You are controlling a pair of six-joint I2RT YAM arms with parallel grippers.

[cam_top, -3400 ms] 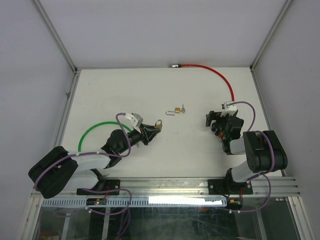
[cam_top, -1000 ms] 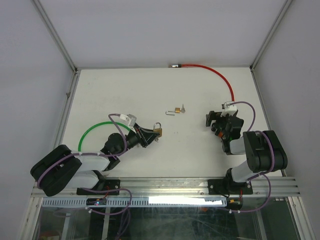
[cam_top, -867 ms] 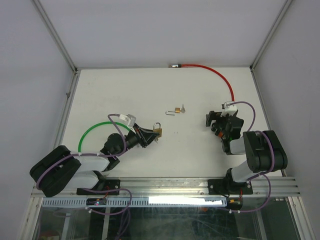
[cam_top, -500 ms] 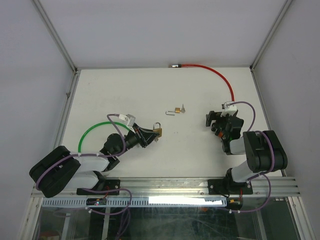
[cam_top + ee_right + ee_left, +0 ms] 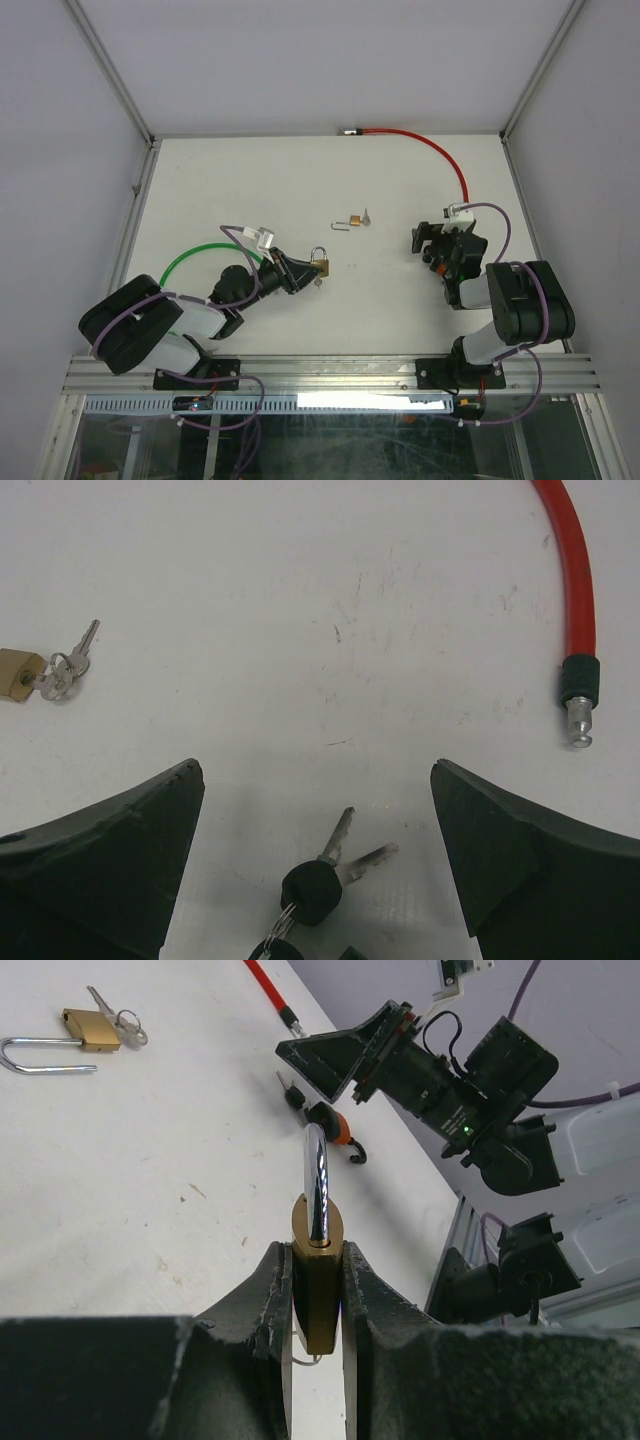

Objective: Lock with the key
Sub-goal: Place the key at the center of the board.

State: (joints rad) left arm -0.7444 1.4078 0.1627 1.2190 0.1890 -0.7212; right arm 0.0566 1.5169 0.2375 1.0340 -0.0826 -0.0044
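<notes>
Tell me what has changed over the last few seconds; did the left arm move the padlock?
The left end effector, shut on the brass padlock, carried it slightly toward the near edge and rightward; the arm's rear link swung inward. Nothing grasped or released. The right end effector stayed open above the black-headed keys; the second padlock and red cable did not move.

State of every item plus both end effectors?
small brass padlock: upright, body clamped.
left end effector: shut on small brass padlock.
right end effector: open, empty.
black-headed keys: loose on table, under right end effector.
long-shackle brass padlock: flat, shackle open, keys attached.
red cable: on table, metal tip free.
green cable: curved on table.
</notes>
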